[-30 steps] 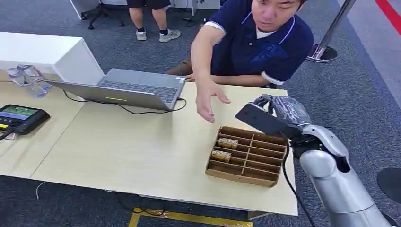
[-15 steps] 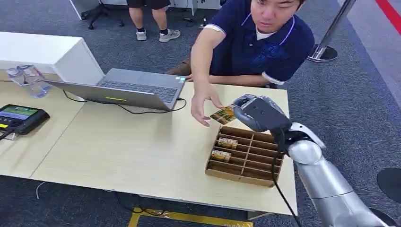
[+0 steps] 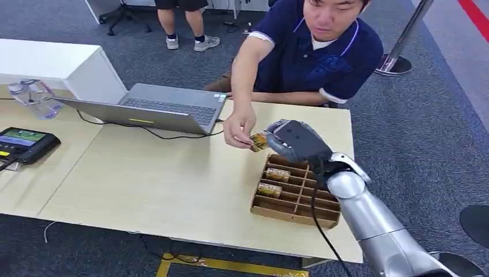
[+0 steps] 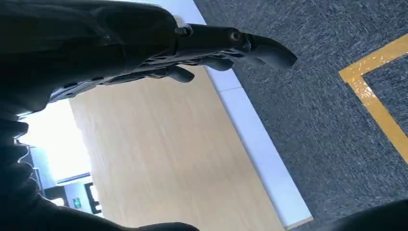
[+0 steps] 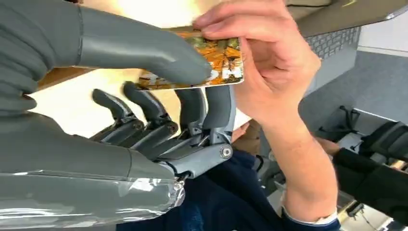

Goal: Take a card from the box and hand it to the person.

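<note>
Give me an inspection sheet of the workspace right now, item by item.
Surface: light wooden table, bare in the middle.
Job's things: cardboard box with dividers near the table's right edge, cards in two compartments; card pinched by the right hand and gripped by the person's hand.
Clutter: open laptop, black device with a lit screen, clear containers.
Hands: right holds the card; left hand holds nothing, fingers extended.
Cables: black cable from the laptop; black cable along the right arm.
Surroundings: grey carpet, yellow floor tape, a second person standing behind.
</note>
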